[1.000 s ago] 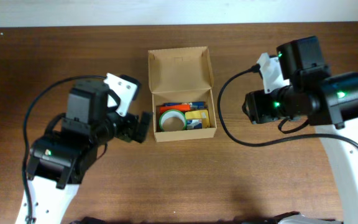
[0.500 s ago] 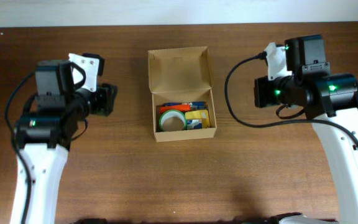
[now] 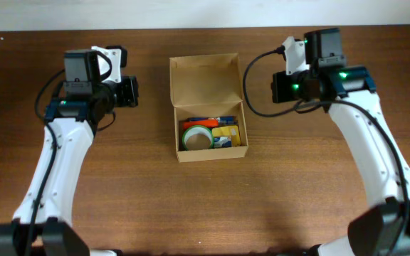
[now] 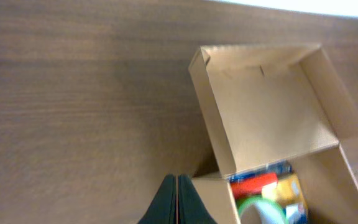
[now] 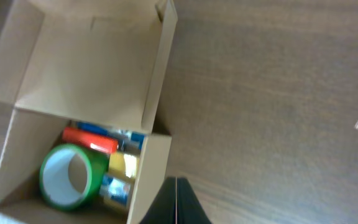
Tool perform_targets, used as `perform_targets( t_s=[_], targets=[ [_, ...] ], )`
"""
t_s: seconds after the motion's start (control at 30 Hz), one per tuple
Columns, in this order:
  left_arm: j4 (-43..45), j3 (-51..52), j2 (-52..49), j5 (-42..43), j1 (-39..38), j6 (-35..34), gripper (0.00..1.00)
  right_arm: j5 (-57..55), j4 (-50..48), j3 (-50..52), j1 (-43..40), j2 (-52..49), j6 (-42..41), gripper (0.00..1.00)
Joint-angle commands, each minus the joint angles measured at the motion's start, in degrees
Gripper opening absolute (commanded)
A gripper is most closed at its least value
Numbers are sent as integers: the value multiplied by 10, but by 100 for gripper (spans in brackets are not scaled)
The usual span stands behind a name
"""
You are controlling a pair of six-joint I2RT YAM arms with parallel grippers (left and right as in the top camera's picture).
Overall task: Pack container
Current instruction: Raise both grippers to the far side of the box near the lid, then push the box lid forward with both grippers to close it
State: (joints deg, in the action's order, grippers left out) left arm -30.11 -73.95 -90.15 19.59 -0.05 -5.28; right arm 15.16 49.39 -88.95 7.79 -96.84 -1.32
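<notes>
flanking the filled container [image 3: 208,135], left gripper [image 3: 129,92] and right gripper [image 3: 278,87] hang empty, fingers pressed together. its lid [image 3: 206,77] lies back, probably awaiting closing.

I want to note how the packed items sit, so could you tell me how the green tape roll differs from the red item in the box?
The green tape roll is a wide ring, while the red item is a slim stick. The roll lies flat with its hole facing up; the red item lies on its side, between the roll and the hinged lid. Both rest inside the open container.
</notes>
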Motion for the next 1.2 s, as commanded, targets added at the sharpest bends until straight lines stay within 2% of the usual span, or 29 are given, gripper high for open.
perform_targets(
  t_s=[0.0,0.2,0.5,0.8,1.17],
  targets=[
    [24,-3,-29,23,3,-46,2,24,-24,5,-3,-23,-11,4],
    [60,-26,-87,52,4,-74,2,26,-86,5,-4,-67,-31,4],
    [59,-145,-216,83,4,-106,2,40,-182,-1,-5,-129,-82,4],
    [55,-242,-326,136,4,-149,2,91,-200,-74,-23,-231,-128,4],
    [41,-258,-375,172,-1,-166,2,190,-224,-101,-30,-310,-155,4]
  ],
)
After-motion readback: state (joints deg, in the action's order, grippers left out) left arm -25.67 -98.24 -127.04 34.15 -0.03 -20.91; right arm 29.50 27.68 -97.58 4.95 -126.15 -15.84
